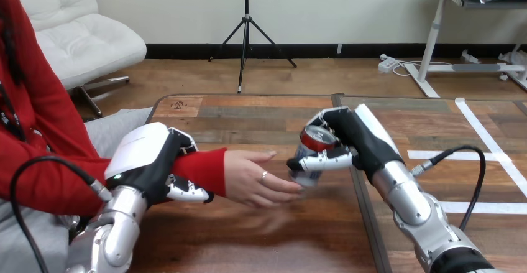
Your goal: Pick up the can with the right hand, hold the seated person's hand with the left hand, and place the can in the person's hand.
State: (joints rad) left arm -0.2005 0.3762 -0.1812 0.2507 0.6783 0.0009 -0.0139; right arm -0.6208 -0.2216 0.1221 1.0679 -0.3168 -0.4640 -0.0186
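My right hand (353,137) is shut on the can (311,155), a silver and blue can with a red top, tilted toward the right above the table's middle. The person's hand (258,176) reaches in from the left, palm side turned toward the can, its fingertips touching the can's lower end. My left hand (155,161) sits over the person's red-sleeved forearm (202,168), fingers curled over the top and thumb wrapped underneath it.
The wooden table (248,108) runs across the view, with a seam (366,217) just right of centre under my right arm. White tape lines (491,142) mark the right tabletop. A black cable (463,161) loops beside my right forearm.
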